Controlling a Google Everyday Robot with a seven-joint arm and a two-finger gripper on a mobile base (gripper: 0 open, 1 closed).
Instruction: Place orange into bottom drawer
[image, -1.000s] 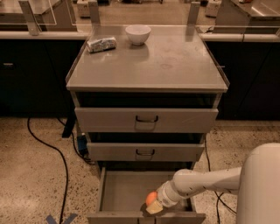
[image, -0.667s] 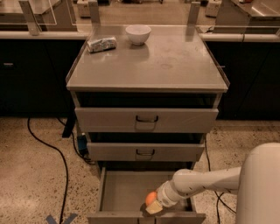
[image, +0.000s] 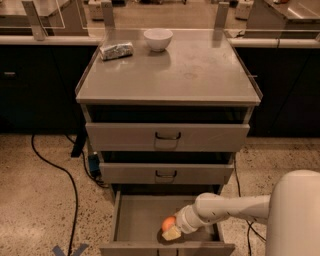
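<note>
The orange (image: 168, 223) is a small round orange fruit down inside the open bottom drawer (image: 134, 220), near the middle of its front part. My gripper (image: 171, 230) reaches in from the right at the end of the white arm (image: 227, 209) and is right against the orange, with a pale fingertip (image: 172, 233) below it. The orange sits low, at or just above the drawer's grey floor; I cannot tell whether it rests on the floor.
The two upper drawers (image: 167, 137) are shut, with dark wire handles. On the cabinet top (image: 200, 70) stand a white bowl (image: 158, 39) and a crinkled packet (image: 116, 50). A black cable (image: 60, 170) runs over the floor at left. A thick part of my white arm (image: 295, 215) is at lower right.
</note>
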